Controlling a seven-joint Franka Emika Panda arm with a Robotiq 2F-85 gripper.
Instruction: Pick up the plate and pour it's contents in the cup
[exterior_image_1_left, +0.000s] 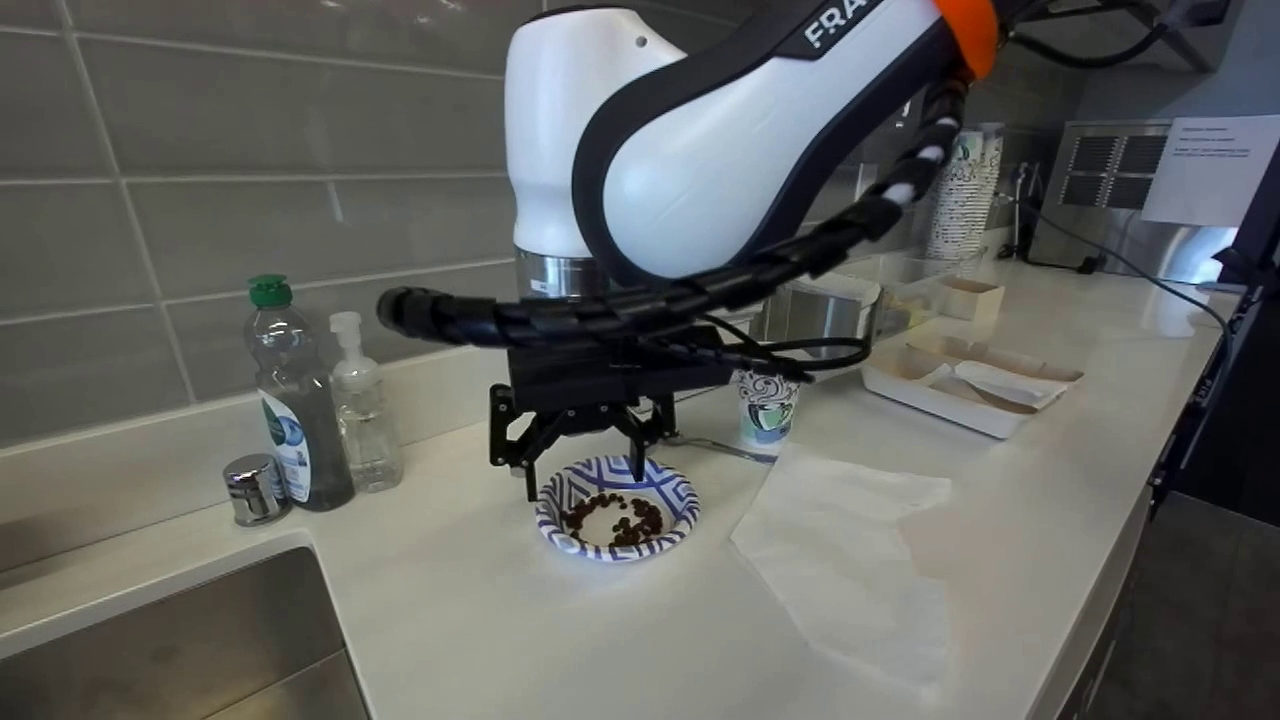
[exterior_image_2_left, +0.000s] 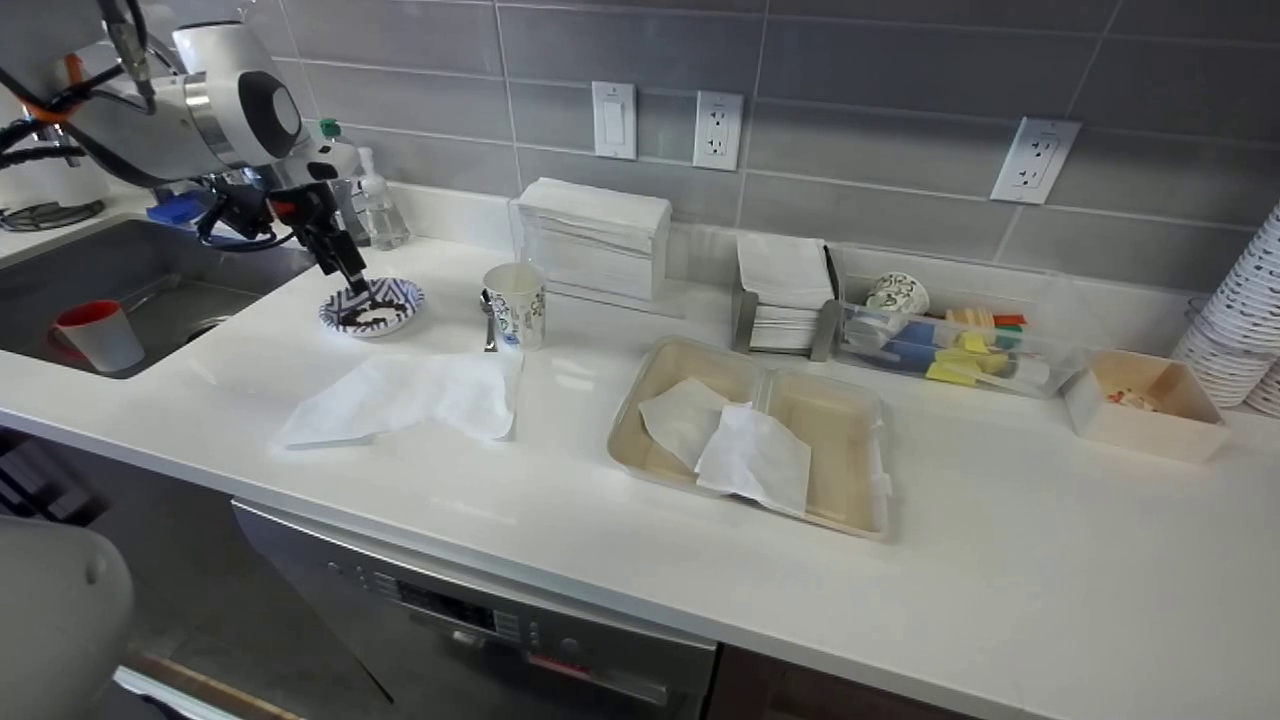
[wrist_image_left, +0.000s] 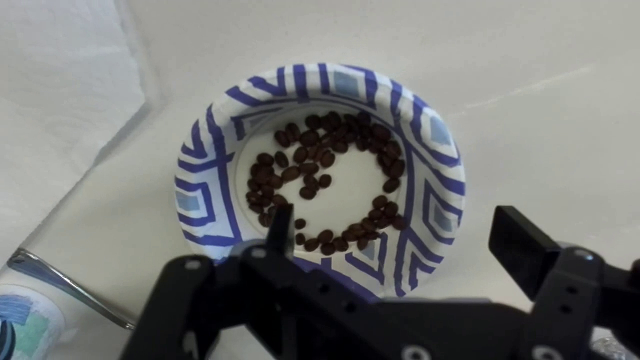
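Observation:
The blue-and-white patterned plate (exterior_image_1_left: 683, 508) sits flat on the counter in both exterior views (exterior_image_2_left: 408, 293). Its contents, dark brown beans (wrist_image_left: 345, 132), lie mostly in a ring on its white bottom. My gripper (exterior_image_1_left: 585, 482) points down at the plate, open and empty. In the wrist view, one finger of the gripper (wrist_image_left: 397, 217) is over the inside of the plate (wrist_image_left: 435, 150) and the other is outside its rim. I cannot tell whether a finger touches the plate. The white cup (exterior_image_2_left: 518, 310) with a green print stands upright nearby, partly showing in the wrist view (wrist_image_left: 30, 325).
A metal utensil (wrist_image_left: 70, 285) lies between plate and cup. A white paper sheet (exterior_image_1_left: 850, 570) lies beside the plate. Soap bottles (exterior_image_1_left: 300, 420) stand by the wall near the sink (exterior_image_1_left: 180, 640). Napkin stack (exterior_image_2_left: 595, 240) and a two-part tray (exterior_image_2_left: 835, 440) are beyond the cup.

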